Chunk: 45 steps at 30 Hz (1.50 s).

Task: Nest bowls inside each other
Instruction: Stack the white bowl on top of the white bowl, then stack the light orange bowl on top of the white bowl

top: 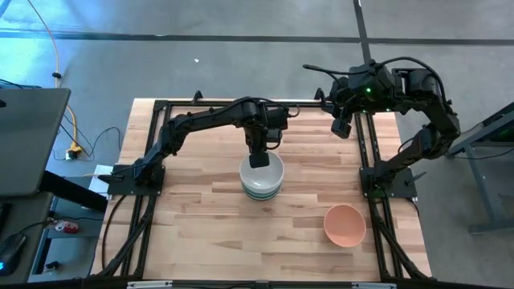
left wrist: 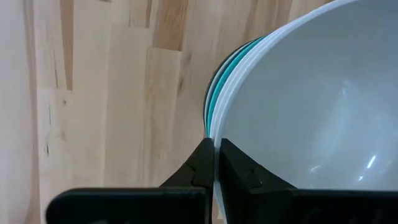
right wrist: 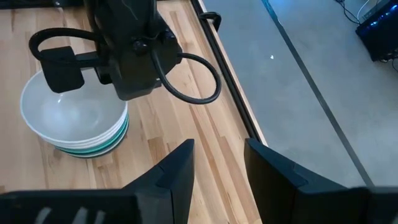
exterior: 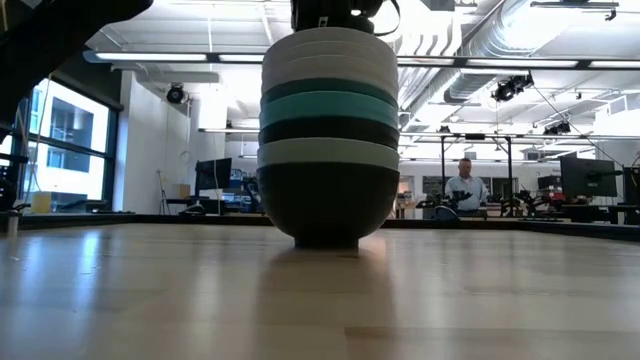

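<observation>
A stack of nested bowls (top: 262, 178) stands mid-table on its black bottom bowl (exterior: 328, 200), with mint, dark, teal and white bowls above. The top white bowl (left wrist: 317, 93) is uppermost. My left gripper (top: 259, 160) is above the stack's far rim, shut on that top bowl's rim. A salmon pink bowl (top: 345, 224) rests alone at the near right. My right gripper (right wrist: 217, 168) is open and empty, raised over the table's far right corner (top: 341, 124). My left gripper pinches the top white bowl's rim (left wrist: 216, 144) between its two fingers, one finger inside the bowl (left wrist: 239, 168) and one outside (left wrist: 199, 165). The fingers come from above, pointing down. The bowl sits nested in the stack, upright.
A black frame (top: 365, 152) runs along the table's edges. Bare wood lies left and near of the stack. A person (exterior: 465, 190) stands far behind the table.
</observation>
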Tool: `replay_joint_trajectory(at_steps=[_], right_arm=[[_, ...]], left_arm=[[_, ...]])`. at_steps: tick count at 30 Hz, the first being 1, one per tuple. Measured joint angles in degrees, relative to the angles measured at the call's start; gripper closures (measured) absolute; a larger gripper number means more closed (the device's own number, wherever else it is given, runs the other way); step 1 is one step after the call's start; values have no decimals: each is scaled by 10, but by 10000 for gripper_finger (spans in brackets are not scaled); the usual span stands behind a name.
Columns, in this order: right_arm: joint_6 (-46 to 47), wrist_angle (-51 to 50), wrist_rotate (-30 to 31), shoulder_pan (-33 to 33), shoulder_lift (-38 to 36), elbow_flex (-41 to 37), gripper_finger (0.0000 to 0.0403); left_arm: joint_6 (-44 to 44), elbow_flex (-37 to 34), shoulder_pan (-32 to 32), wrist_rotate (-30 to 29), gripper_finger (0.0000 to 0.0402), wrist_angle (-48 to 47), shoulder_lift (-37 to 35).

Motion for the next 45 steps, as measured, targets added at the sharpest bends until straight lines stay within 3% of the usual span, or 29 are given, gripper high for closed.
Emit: replay_joint_trajectory(at_steps=[10, 21, 27, 33, 40, 45], right_arm=[[-5, 0, 0, 0, 0, 0, 269], [-5, 0, 0, 0, 0, 0, 269], [-5, 0, 0, 0, 0, 0, 269], [26, 0, -8, 0, 0, 0, 269], [110, 0, -123, 6, 0, 0, 269], [133, 0, -145, 37, 0, 0, 269]], left_arm=[[0, 0, 5, 1, 397, 0, -1], [7, -1, 2, 7, 306, 1, -20], [7, -1, 0, 9, 277, 0, -47], [11, -1, 0, 10, 265, 0, -117], [11, -1, 0, 3, 263, 0, -264], [11, -1, -1, -16, 263, 12, -378]])
